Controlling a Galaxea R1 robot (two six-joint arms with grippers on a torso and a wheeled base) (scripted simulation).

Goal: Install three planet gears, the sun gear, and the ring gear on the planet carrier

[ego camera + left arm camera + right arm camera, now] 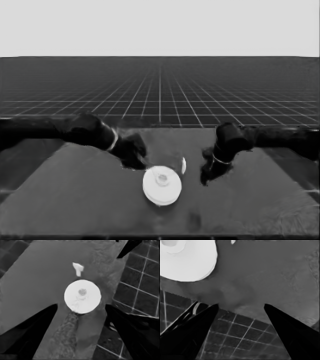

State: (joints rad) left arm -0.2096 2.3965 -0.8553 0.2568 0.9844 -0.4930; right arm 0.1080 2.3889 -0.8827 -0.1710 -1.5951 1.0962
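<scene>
The larger round part [161,185], thick-rimmed with a raised hub, lies mid-bench between 2 wide-spread pincers, left [134,162] and right [206,176].

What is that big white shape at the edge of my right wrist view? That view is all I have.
Observer: It's the larger round part, lying mid-table with its raised hub up.
Operator: Where's the left hand?
Observer: The left hand hovers just behind that part. Its wrist view shows its fingers open with the part ahead between them.
Operator: Any loose gears?
Observer: None visible in any view. Only a thin white piece lies close by the part.
</scene>
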